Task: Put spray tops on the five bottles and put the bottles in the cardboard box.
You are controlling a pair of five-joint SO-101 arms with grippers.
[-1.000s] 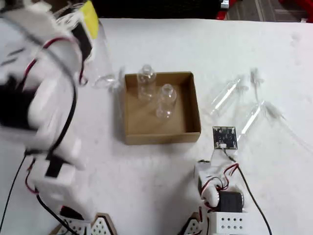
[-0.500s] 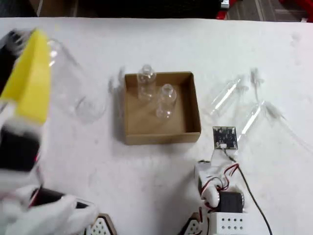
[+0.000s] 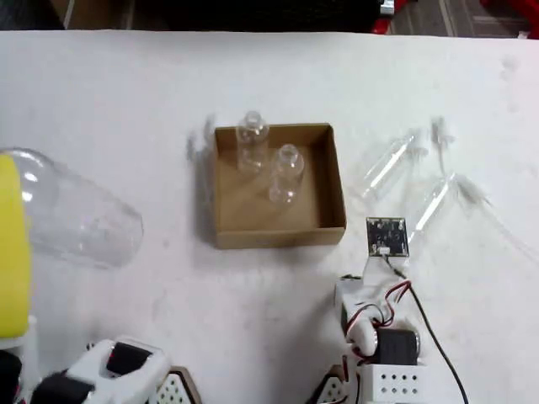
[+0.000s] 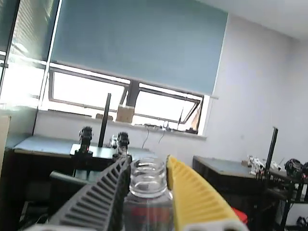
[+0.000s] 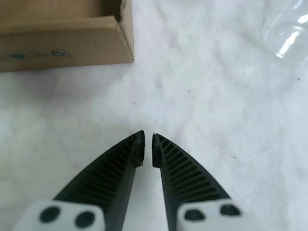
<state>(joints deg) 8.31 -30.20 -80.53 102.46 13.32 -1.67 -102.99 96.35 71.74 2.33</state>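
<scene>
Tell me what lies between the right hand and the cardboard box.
Nothing but bare white table lies between the right hand and the cardboard box, as the right wrist view shows.

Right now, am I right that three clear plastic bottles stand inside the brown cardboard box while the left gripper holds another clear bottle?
Not quite. The high view shows two clear plastic bottles standing in the brown cardboard box, not three: the rear bottle and the front bottle. The left gripper does hold another clear bottle, as its wrist view shows.
</scene>
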